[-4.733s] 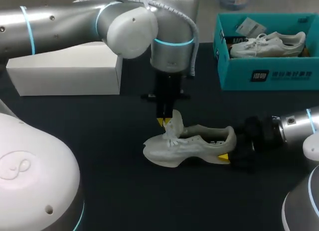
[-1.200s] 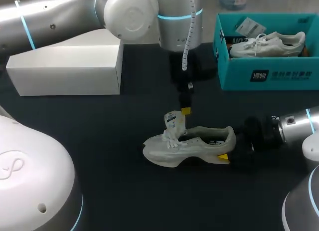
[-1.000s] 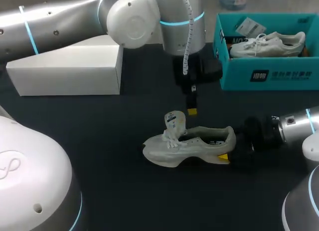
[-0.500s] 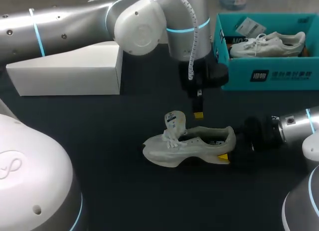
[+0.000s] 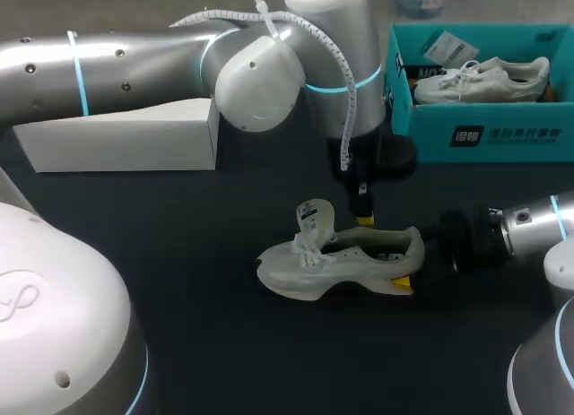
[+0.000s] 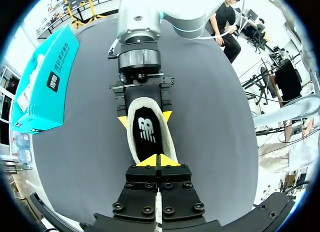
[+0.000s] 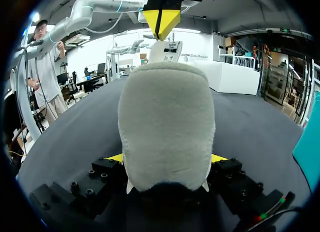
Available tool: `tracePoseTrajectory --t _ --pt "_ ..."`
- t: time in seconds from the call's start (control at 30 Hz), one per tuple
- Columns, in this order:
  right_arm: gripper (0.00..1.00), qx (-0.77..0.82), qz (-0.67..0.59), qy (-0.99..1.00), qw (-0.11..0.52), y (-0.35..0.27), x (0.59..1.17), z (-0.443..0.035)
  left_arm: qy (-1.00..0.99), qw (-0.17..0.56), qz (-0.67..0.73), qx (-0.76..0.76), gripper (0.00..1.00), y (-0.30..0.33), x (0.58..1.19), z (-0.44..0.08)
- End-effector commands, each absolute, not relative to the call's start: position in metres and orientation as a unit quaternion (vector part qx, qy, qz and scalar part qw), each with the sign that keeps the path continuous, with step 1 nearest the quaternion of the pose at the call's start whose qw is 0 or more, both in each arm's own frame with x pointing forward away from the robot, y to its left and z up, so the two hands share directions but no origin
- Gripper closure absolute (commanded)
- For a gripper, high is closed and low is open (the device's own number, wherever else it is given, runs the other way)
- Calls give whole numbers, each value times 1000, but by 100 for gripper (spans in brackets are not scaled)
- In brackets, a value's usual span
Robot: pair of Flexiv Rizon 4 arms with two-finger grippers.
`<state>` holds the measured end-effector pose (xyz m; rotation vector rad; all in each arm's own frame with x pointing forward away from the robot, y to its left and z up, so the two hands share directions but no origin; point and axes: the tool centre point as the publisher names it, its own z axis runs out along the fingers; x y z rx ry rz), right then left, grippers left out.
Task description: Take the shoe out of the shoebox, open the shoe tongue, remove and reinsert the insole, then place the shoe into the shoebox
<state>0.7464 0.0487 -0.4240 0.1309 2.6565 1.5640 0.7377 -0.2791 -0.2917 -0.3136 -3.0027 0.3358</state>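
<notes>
Clamping the heel at the lower right of centre in the head view, my right gripper (image 7: pixel 167 161) had not shifted over these seconds. Its yellow tips pressed the shoe (image 5: pixel 345 258) from both sides, which kept it steady on its sole on the dark table (image 5: pixel 206 334), toe toward the picture's left.

What had changed was just beyond it. The tongue (image 5: pixel 314 216), which my left gripper (image 6: pixel 159 161) had been pinching upward a few seconds earlier, stood upright on its own, let go. That gripper had since lifted away, swung rightward in the frame and come down again, so that it hung just above the shoe's opening, nearer the heel.

I judged the tongue step done and the insole (image 6: pixel 148 137) next: it lay dark and exposed directly ahead of the left fingers in that wrist view. Those fingers were pressed together, tip against tip, with nothing between them, so they would have to part before taking the insole's edge.

Farther back, the white box (image 5: pixel 117 137) sat at the upper left and the teal shoebox (image 5: pixel 484 139) at the upper right, with a second shoe (image 5: pixel 480 79) inside.
</notes>
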Motion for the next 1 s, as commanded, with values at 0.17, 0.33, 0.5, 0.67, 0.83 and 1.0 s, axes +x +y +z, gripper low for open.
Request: tracePoseTrajectory --t 0.17,0.33,0.5,0.67,0.83,1.0 --pt "100 43 505 862 28 49 746 -424 -987 71 90 -116 100 -304 732 -328" --pt "100 43 505 862 28 49 746 -424 -987 78 86 -114 100 -313 729 -343" --pt "100 43 505 862 28 49 746 -424 -987 79 86 -113 100 -317 728 -358" --pt "100 43 505 862 28 49 746 -424 -988 67 97 -99 100 -315 734 -368" --pt "100 43 505 862 28 49 746 -424 -991 58 82 -93 100 -309 740 -378" --pt "100 43 505 862 28 49 746 -424 -991 69 78 -85 100 -303 740 -383"
